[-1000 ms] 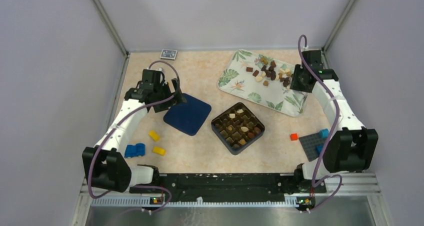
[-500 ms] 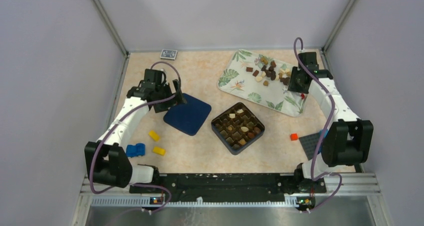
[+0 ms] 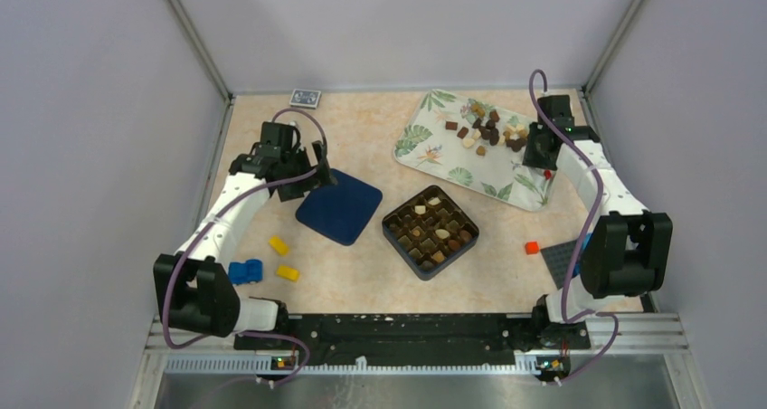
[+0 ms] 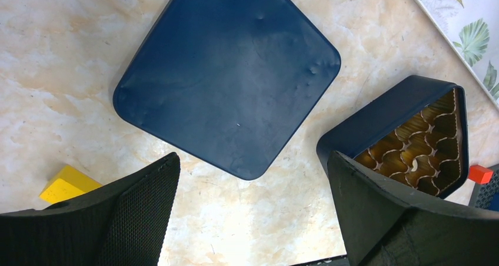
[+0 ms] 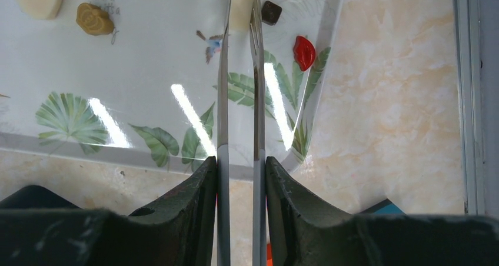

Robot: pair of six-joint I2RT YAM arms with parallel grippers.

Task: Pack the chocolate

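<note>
Several small chocolates [image 3: 493, 130], dark brown, light brown and cream, lie on a leaf-print tray [image 3: 425, 142] at the back right. A dark blue box [image 3: 430, 231] with gold cells holds several more. Its lid [image 3: 339, 205] lies to its left. My right gripper [image 3: 534, 147] is shut on metal tongs [image 5: 258, 101]. The tong tips straddle a cream chocolate [image 5: 240, 10] on the tray [image 5: 117, 72], beside a dark square one [image 5: 271, 12]. My left gripper [image 4: 253, 201] is open and empty above the lid [image 4: 229, 72], with the box [image 4: 382, 122] to the right.
A red lip-shaped candy [image 5: 304, 52] lies near the tray's edge. Yellow bricks [image 3: 279, 244] and a blue toy [image 3: 244, 271] lie front left. A red brick [image 3: 532, 247] and a grey baseplate [image 3: 565, 262] lie front right. A card deck [image 3: 305, 97] sits at the back wall.
The right arm has folded in and its gripper has shifted slightly left over the tray's right end. The left arm has barely moved.
</note>
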